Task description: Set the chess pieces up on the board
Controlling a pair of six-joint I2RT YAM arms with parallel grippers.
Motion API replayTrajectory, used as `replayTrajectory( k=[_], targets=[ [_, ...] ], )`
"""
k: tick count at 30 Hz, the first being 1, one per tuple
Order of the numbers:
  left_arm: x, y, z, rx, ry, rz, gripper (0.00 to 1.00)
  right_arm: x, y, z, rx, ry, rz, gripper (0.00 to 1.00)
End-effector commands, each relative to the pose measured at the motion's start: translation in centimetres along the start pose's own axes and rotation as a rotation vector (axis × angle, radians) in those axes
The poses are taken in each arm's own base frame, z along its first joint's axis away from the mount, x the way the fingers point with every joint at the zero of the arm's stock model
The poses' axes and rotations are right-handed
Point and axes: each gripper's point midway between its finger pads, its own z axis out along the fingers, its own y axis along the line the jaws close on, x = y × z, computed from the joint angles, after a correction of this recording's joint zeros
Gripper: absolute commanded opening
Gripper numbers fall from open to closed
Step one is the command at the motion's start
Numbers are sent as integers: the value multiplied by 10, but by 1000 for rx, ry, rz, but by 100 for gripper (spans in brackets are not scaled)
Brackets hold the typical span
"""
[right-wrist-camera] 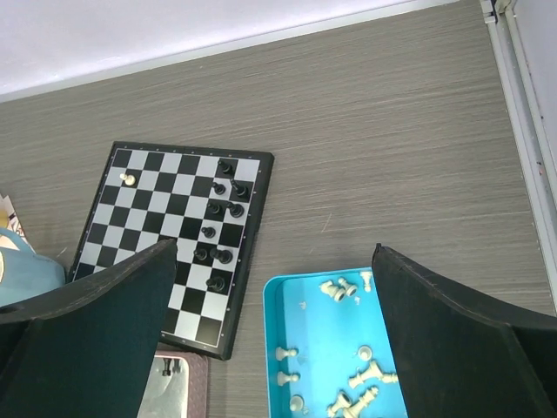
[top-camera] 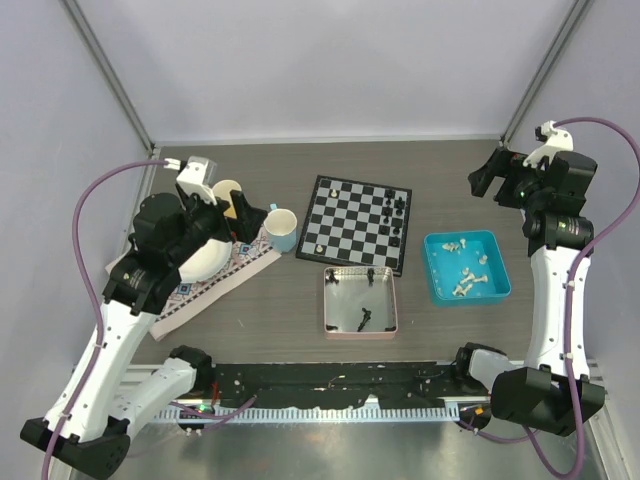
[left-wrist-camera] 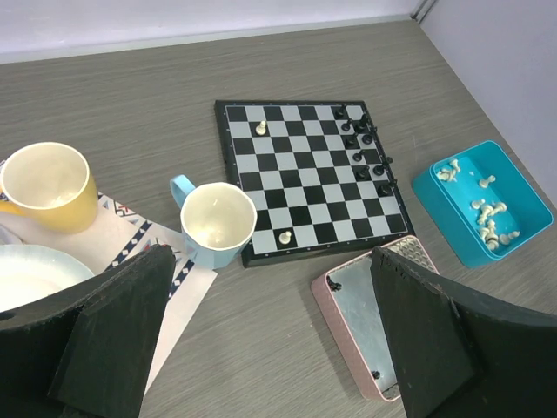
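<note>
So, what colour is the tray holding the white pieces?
The tray is turquoise blue, clearest in the left wrist view.

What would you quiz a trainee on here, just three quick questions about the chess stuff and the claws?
1. True or false: the left claw and the right claw both stand open and empty.
2. Fill in: ___ off-white chess pieces stand on the board.
3. Pick one. Most of the off-white ones lie: A) on the board; B) in the blue tray; C) in the left claw.

Key: 1 true; 2 two; 3 B.
</note>
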Motion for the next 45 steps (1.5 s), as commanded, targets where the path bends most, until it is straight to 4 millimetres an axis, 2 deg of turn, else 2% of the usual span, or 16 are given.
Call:
replayTrajectory(
  k=[1, 6, 13, 17, 21, 26, 31, 36, 40, 45],
  targets=[
    [-8, 1, -4, -5, -42, 12, 100, -25, 13, -7, -51, -74, -11, 100],
    [-7, 1, -3, -4, -42, 13, 100, -22, 21, -5, -102, -62, -16, 100],
    [-4, 3, -3, -8, -40, 19, 100, -10, 43, -6, -258, -27, -83, 100],
    [-2, 4, 1, -11, -39, 19, 99, 17, 69, -14, -480, 40, -203, 100],
    [6, 7, 7, -17, -20, 18, 100, 45, 74, -18, -582, 81, -286, 100],
    [18, 13, 17, -29, 4, 24, 99, 75, 63, -17, -592, 123, -410, 100],
    [43, 19, 30, -24, 71, 46, 100, 97, 42, -9, -524, 185, -498, 100],
    [59, 10, 35, 54, 99, 59, 100, 122, 26, -6, -498, 266, -558, 99],
    [72, 12, 40, 65, 121, 77, 99, 136, 17, -4, -502, 325, -593, 99],
    [83, 11, 40, 90, 147, 96, 99, 142, 4, -2, -459, 375, -626, 99]
  ],
)
